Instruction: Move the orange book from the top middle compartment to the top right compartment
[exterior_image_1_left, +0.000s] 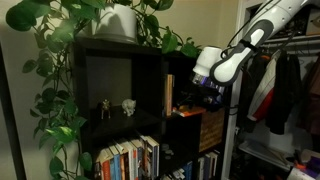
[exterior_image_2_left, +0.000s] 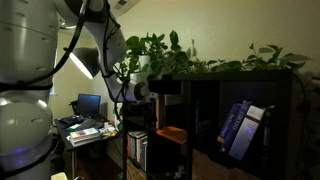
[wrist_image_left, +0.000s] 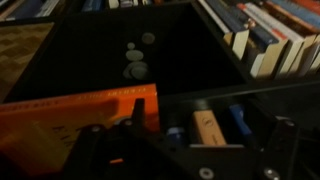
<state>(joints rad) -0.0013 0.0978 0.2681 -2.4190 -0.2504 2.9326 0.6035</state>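
Orange book (wrist_image_left: 80, 112) lies flat, cover up, with one long edge facing the wrist camera. In an exterior view the same book (exterior_image_1_left: 186, 113) sits on the shelf floor just beside the thin tan upright book (exterior_image_1_left: 168, 95). I read that cubby as the top middle compartment (exterior_image_1_left: 184, 80), but I'm not certain, since the arm covers whatever lies further along. Gripper (wrist_image_left: 190, 148) hangs right at the book's edge with its jaws spread wide and nothing between them, so it is released, not gripping. One corner of the book is partly behind a finger; can't tell if they touch. The flat pose makes sense: a thin paperback only offers a pinch across its thickness, so an edge has to face the jaws. Containers: blue items (wrist_image_left: 235, 120) and a tan piece (wrist_image_left: 207, 128) show just beside the book in the wrist view, under a dark bar. They are probably upright books in the same compartment as the orange book. The black cubby beyond holds a few small pale round things (wrist_image_left: 135, 62), and a row of pale-spined books (wrist_image_left: 265, 40) runs off to the side. An exterior view shows a wide cubby with small figurines (exterior_image_1_left: 105, 107), a lower cubby packed with books (exterior_image_1_left: 130, 160), and a plant (exterior_image_1_left: 60, 60) draped over the shelf unit (exterior_image_1_left: 150, 48).
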